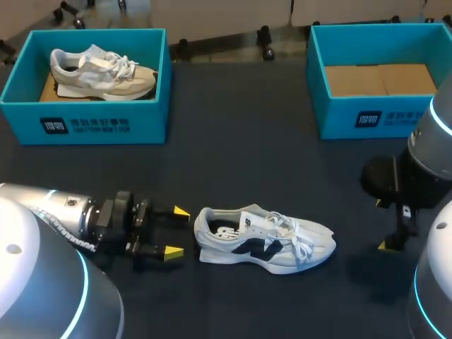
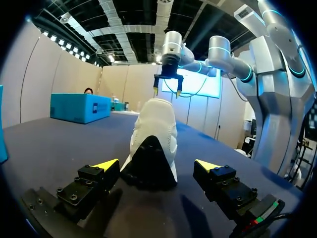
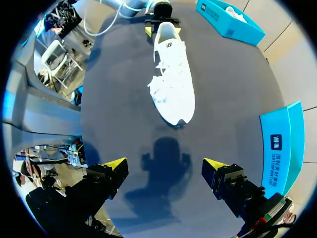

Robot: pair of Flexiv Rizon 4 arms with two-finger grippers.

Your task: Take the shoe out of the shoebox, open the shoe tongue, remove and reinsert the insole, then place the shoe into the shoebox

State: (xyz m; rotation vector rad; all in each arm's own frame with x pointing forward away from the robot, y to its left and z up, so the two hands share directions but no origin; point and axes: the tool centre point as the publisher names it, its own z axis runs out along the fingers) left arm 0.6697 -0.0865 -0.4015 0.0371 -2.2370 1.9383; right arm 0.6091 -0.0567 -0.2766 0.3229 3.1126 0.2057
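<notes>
The white-and-navy sneaker (image 1: 265,240) stands upright on its sole in the middle of the bench (image 1: 233,162), out of both boxes. Its heel points at the left end effector (image 1: 177,232) and its toe toward the right one.

The left end effector lies low over the bench with its fingers spread wide. The heel sits just ahead of the gap between them, apparently untouched. The right end effector (image 3: 166,166) is also spread wide and holds nothing. It hangs above bare bench, well apart from the toe.

The main risk I see is a shove rather than a grip. Nothing braces the toe, so if the left fingers advance or close unevenly, the light sneaker is likely to slide or swing round on the dark surface. The heel collar is soft and may fold under a pinch. Fingers this low could also drag on the bench.

Later, the loose laces (image 1: 296,236) lying over the tongue could snag a yellow tip. The insole (image 1: 224,231) may buckle on re-entry if the sneaker is not held steady.

The empty shoebox (image 1: 367,116) sits well off at the far right. The other shoebox (image 1: 92,123) holds a beige sneaker (image 1: 102,70).
</notes>
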